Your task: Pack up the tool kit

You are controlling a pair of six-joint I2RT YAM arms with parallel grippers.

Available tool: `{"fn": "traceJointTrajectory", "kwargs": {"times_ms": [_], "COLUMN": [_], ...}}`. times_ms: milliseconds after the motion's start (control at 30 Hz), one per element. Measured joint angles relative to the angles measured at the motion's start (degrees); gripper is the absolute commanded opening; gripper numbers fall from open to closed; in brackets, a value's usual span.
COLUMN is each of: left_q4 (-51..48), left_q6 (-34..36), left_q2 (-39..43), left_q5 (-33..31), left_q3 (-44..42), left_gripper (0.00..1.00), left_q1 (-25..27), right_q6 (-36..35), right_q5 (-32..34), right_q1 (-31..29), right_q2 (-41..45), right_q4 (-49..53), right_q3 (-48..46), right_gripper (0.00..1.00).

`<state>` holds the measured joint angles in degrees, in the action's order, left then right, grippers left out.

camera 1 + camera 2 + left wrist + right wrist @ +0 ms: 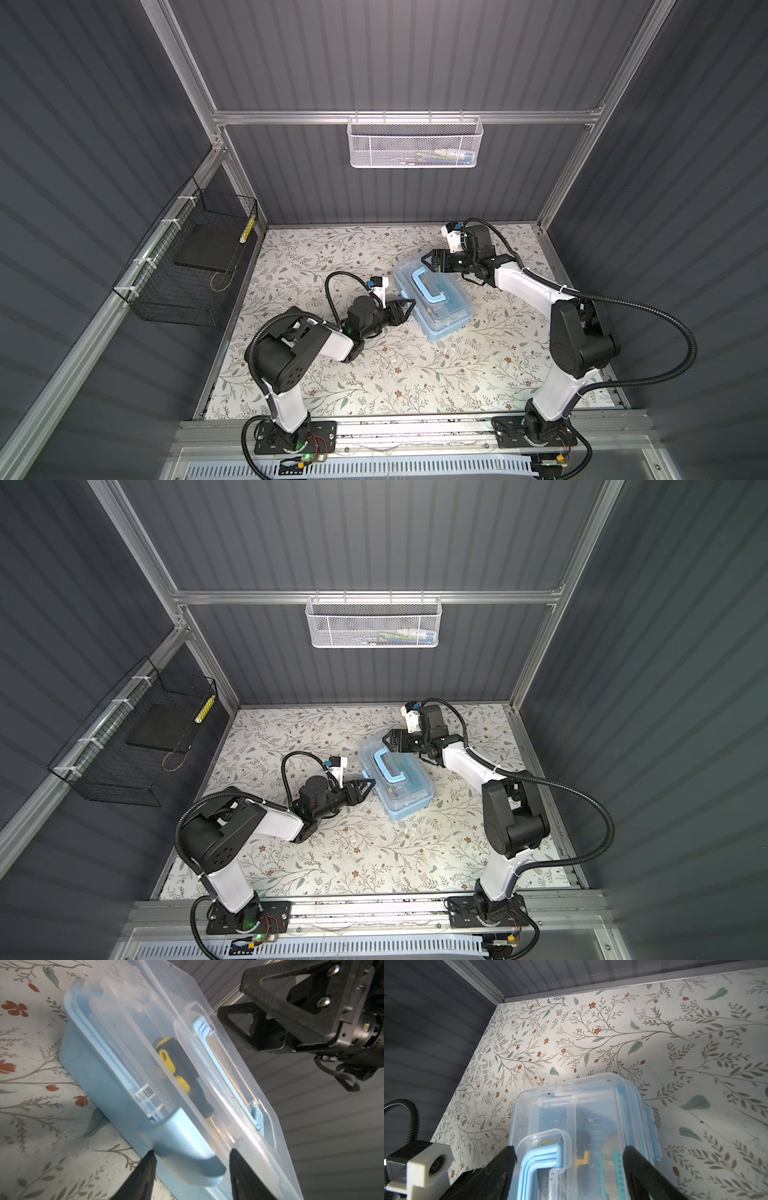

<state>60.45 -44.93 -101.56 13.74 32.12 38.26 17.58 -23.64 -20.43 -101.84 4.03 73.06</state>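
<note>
The tool kit point(432, 301) point(397, 781) is a light-blue box with a clear lid, lying slantwise mid-table in both top views. Its blue handle point(430, 286) lies flat on the lid. Through the lid I see a black-and-yellow screwdriver point(166, 1057) and teal tools point(616, 1159). My left gripper point(409, 305) point(192, 1155) is at the box's near long side, open, its jaws astride the blue latch point(182, 1142), which sticks outward. My right gripper point(428, 259) point(569, 1159) hovers open over the lid's far end, jaws either side of the handle's end point(542, 1155).
A white mesh basket point(415, 143) point(372, 625) holding small items hangs on the back rail. A black wire basket point(187, 266) with a yellow striped tool point(248, 228) is fixed to the left wall. Grey ribbed walls close three sides of the floral table point(374, 374).
</note>
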Motion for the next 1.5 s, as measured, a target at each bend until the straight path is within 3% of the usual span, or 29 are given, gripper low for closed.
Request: {"fn": "traceJointTrajectory", "kwargs": {"times_ms": [333,900,1500], "left_q4": [-16.0,-18.4,-33.7], "left_q6": [7.4,7.6,8.1], "left_q2": [11.1,8.1,11.8], "left_q5": [-5.1,-3.7,-7.6], "left_q3": [0.6,0.8,5.8], "left_gripper": [0.53,0.38,0.31], "left_q1": [0.0,0.0,0.3], "right_q6": [0.0,0.0,0.0], "right_q5": [0.0,0.0,0.0], "right_q1": [0.0,0.0,0.0], "right_q2": [0.0,0.0,-0.2], "right_q4": [0.0,0.0,-0.4], "right_q3": [0.0,0.0,0.0], "right_gripper": [0.83,0.83,0.83]}}
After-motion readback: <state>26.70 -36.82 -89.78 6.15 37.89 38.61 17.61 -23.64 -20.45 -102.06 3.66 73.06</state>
